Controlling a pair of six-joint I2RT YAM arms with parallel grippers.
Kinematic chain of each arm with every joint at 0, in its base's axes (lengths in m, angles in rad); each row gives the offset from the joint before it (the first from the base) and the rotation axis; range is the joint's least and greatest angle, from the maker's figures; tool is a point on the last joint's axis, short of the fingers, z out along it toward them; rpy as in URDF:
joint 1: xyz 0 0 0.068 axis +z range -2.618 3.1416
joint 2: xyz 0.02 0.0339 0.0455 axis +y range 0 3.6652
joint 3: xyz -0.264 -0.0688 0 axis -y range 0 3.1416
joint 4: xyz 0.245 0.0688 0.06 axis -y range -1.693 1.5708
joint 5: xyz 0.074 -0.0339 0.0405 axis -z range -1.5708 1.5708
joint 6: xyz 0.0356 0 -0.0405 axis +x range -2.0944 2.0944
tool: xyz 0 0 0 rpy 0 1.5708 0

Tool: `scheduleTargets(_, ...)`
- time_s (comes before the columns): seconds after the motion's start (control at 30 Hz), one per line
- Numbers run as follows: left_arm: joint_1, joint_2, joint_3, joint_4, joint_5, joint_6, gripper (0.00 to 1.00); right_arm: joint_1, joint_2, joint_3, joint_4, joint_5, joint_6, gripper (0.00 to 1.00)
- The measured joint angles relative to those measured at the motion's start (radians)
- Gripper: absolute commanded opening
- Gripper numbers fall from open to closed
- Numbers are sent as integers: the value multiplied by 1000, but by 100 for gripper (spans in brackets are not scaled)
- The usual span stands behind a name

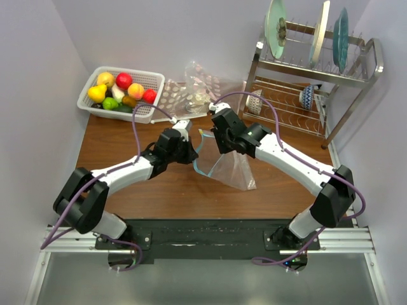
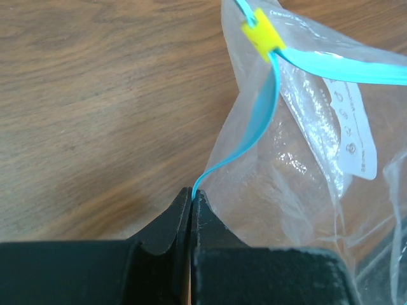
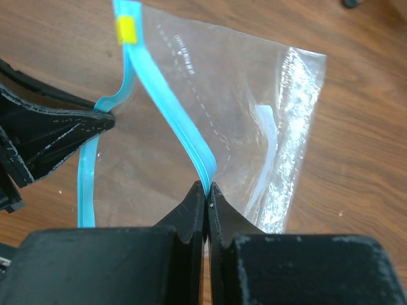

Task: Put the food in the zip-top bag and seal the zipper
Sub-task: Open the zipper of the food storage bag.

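Observation:
The zip-top bag (image 1: 234, 170) is clear and has nothing in it; it hangs low over the wooden table between my two grippers. My left gripper (image 2: 191, 192) is shut on one lip of the light-blue zipper (image 2: 257, 117). My right gripper (image 3: 207, 186) is shut on the other lip of the zipper (image 3: 170, 113), so the bag's mouth is held apart. A yellow slider (image 3: 127, 30) sits at the far end of the strip. From above, the left gripper (image 1: 191, 152) and right gripper (image 1: 218, 138) are close together at mid-table. The food (image 1: 121, 89) lies in the basket at the back left.
The white mesh basket (image 1: 154, 79) stands at the back left corner. White-dotted clear bags (image 1: 191, 94) lie behind the grippers. A metal dish rack (image 1: 315, 79) with plates and small bowls fills the back right. Walls close in on both sides.

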Motion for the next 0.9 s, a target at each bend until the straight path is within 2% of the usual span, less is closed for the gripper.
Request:
scheduleTargets(0.53,0,0,-28,10,-49,2,1,0,0,11,-5,53,-34,0)
scheduleTargets(0.63,0,-1,-38,11,-51,2,11,0,0,11,-2,47,-33,0)
scheduleTargets(0.7,0,-6,-43,13,-54,2,21,0,0,11,-1,45,-33,0)
scheduleTargets(0.73,0,-9,-44,13,-54,5,31,0,0,11,0,44,-33,0)
scheduleTargets(0.8,0,-19,-45,12,-55,9,41,0,0,10,3,42,-33,0)
scheduleTargets(0.83,0,-26,-45,12,-55,8,54,0,0,8,7,42,-32,0)
scheduleTargets(0.9,0,-45,-45,9,-55,9,63,0,-1,0,24,38,-32,0)
